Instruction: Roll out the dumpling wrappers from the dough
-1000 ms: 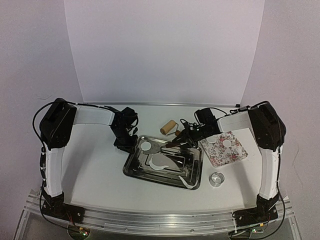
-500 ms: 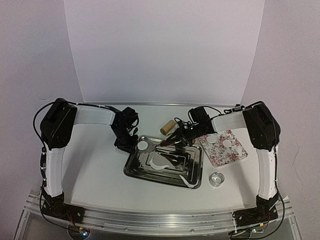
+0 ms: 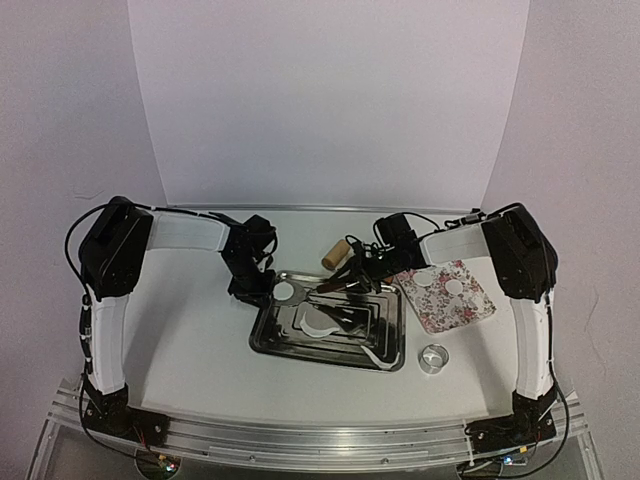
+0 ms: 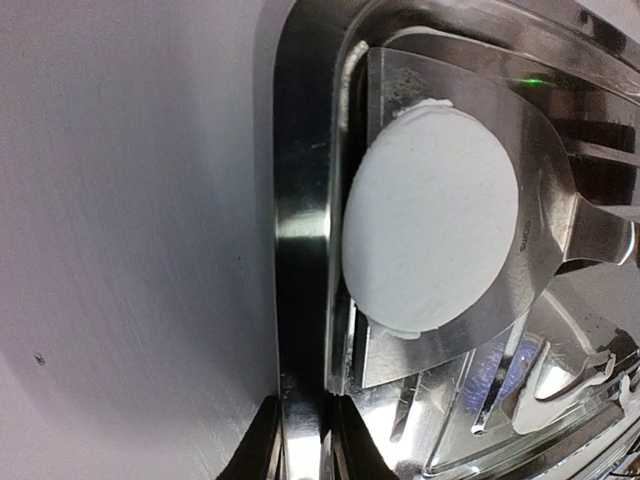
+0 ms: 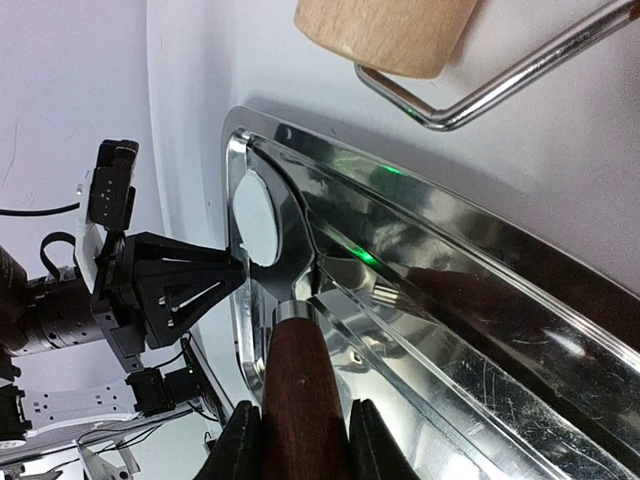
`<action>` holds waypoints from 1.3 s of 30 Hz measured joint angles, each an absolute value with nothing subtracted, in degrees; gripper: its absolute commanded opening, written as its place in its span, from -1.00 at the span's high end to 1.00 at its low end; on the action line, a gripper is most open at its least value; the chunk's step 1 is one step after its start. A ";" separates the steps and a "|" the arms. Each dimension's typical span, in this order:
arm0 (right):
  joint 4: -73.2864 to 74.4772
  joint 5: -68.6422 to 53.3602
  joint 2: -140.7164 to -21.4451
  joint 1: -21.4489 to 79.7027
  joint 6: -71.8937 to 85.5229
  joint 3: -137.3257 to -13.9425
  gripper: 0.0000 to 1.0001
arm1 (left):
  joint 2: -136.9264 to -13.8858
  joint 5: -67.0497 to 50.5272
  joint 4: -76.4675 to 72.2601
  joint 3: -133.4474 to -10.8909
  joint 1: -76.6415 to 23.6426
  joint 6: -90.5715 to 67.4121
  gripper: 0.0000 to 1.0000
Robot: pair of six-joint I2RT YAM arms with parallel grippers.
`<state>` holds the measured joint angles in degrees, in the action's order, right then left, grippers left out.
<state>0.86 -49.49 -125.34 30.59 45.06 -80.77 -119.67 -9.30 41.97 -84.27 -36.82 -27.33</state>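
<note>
One round white dumpling wrapper [image 4: 430,220] lies on the metal blade of a spatula [image 4: 545,250] over the far left corner of the steel tray [image 3: 385,355]. My right gripper [image 5: 300,428] is shut on the spatula's brown wooden handle [image 5: 298,370]; the top view shows this gripper [image 3: 366,264] at the tray's far edge. My left gripper [image 4: 305,445] is shut on the tray's rim [image 4: 300,250] at that left corner, also seen from above [image 3: 252,284]. Two more wrappers [image 3: 427,280] lie on a floral plate [image 3: 470,305]. Leftover cut dough [image 3: 320,326] lies in the tray.
A wooden rolling pin [image 3: 336,252] with a wire handle lies behind the tray. The clear ring cutter [image 3: 434,357] stands on the table right of the tray's near corner. White walls close off the back and sides.
My right gripper and the spatula have moved a little left and back, carrying the wrapper closer to the tray's left corner. The left gripper keeps its hold on the rim.
</note>
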 measured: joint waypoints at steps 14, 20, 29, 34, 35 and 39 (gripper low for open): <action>3.25 -48.74 -113.98 26.65 44.67 -73.69 1.00 | -104.19 -8.78 45.76 -76.58 -37.81 -33.74 -0.42; 4.12 -50.21 -105.83 22.55 44.65 -71.11 1.00 | -94.50 -8.09 46.11 -76.38 -35.79 -36.38 -0.69; 9.07 -50.15 -91.87 7.32 42.57 -67.96 1.00 | -94.28 -9.14 45.65 -76.36 -33.34 -37.82 -0.73; 16.10 -49.62 -84.89 -2.73 39.23 -63.19 1.00 | -95.82 -10.17 44.52 -76.38 -33.34 -37.78 -0.74; 18.51 -48.86 -83.64 -4.43 38.29 -62.44 1.00 | -96.08 -10.39 44.44 -76.38 -33.34 -37.73 -0.74; 27.00 -45.31 -79.17 -7.64 34.48 -60.05 1.00 | -96.64 -10.85 44.19 -76.38 -33.34 -37.44 -0.75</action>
<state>27.00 -45.31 -79.17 -7.64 34.48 -60.05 -96.64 -10.85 44.19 -76.38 -33.34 -37.44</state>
